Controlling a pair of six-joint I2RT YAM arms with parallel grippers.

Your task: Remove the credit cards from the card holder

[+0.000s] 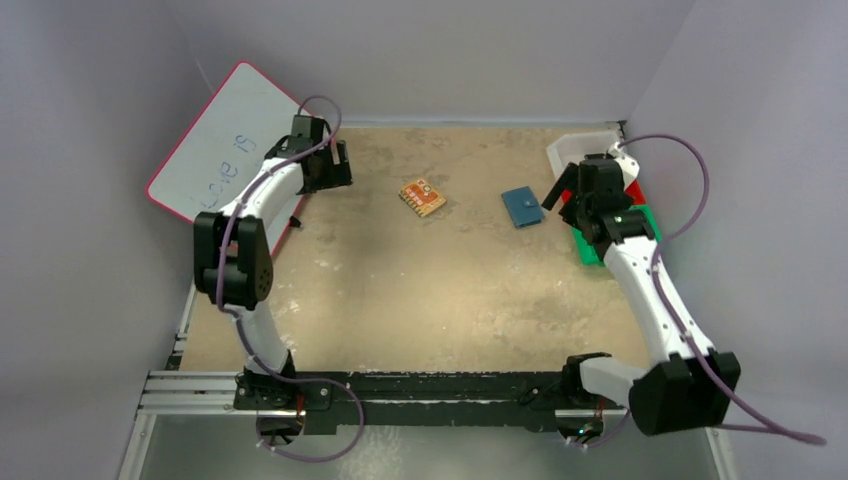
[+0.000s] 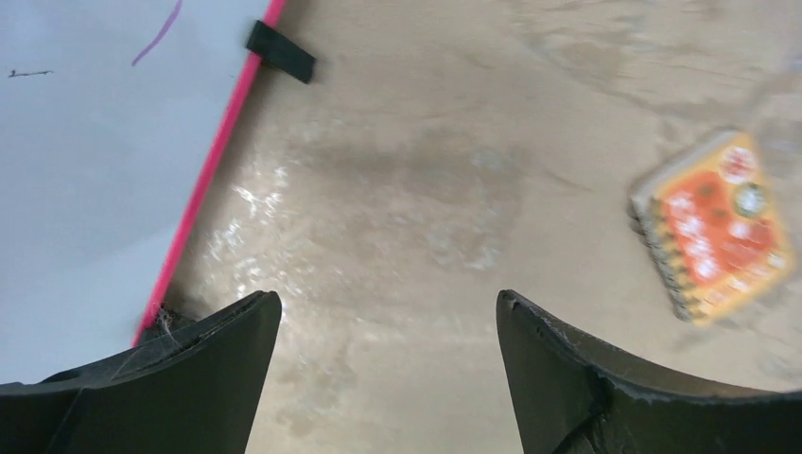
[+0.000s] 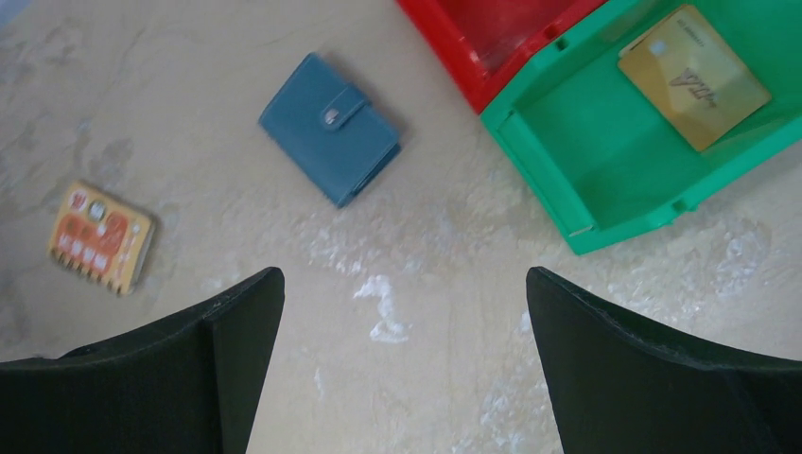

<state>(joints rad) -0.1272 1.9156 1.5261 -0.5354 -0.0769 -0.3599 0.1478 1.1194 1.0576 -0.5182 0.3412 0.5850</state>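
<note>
Black fingers (image 3: 189, 378) of the right gripper (image 3: 404, 284) sit at the bottom of the right wrist view, spread wide, and we see only bare table (image 3: 407, 397) in the gap. Card holder (image 3: 331, 128) lies flat on the table ahead of those fingers, off toward the left finger's side, apart from both and touching neither. It is closed, dark teal-blue side up, with the tab across its front. One gold-yellow credit card (image 3: 693, 76) lies flat inside the green bin (image 3: 567, 161), ahead of the right finger and clear of it. We see the red bin (image 3: 444, 52) right against the green one, near the card holder but not touching it. From the top view, a white bin (image 1: 575, 150) stands behind these two at the right rear. Left gripper (image 2: 388, 298) hangs over the table's left rear, fingers also wide apart and holding nothing, just beside the pink-rimmed whiteboard (image 2: 85, 170). An orange patterned square (image 2: 723, 227) lies ahead of its right finger, apart from it. In the top view we see that square lying between the left gripper and the card holder, so the card holder is well apart from the left fingers and near the right ones.
</note>
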